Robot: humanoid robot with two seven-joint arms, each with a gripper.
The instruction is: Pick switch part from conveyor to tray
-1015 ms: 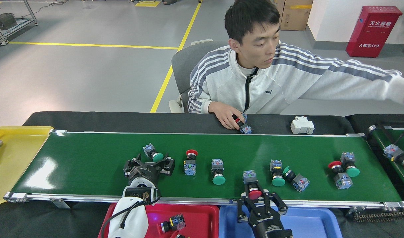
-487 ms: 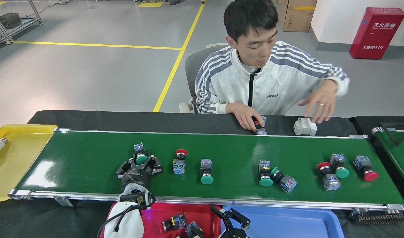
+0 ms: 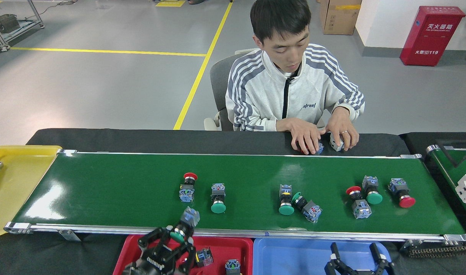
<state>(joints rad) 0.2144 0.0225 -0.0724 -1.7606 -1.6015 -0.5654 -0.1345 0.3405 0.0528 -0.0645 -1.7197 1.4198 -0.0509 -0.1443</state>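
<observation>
1. Our left gripper (image 3: 178, 240) hangs at the near edge of the conveyor (image 3: 103, 191), just over the silver frame and the red tray (image 3: 233, 246), its fingers clenched on a green-capped switch part (image 3: 185, 225) whose blue-grey body points up and away toward the belt.
2. Our right gripper (image 3: 357, 255) sits low over the blue tray (image 3: 294, 256), just short of the conveyor's near edge, with its two fingers spread and nothing between them.
3. On the conveyor itself, seven more switch parts lie in a loose row. Toward its middle are a red-capped switch (image 3: 187, 187) and, just beside it on the right, a green-capped switch (image 3: 218, 198).
4. Further right along the conveyor, a pair of green-capped switches (image 3: 298, 202) lie touching. Near the belt's right end a cluster of three switches (image 3: 378, 193) has two red caps and one green.
5. The red tray, in front of the conveyor, already holds at least two switch parts, one (image 3: 204, 256) partly hidden behind our left gripper and another (image 3: 232, 265) at the bottom of the view.
6. Beyond the conveyor's far edge, a seated person (image 3: 290, 84) rests both hands on the black table cover, over a red-capped part and a white block.
7. Off the conveyor's left end lies a yellow tray (image 3: 19, 183).
</observation>
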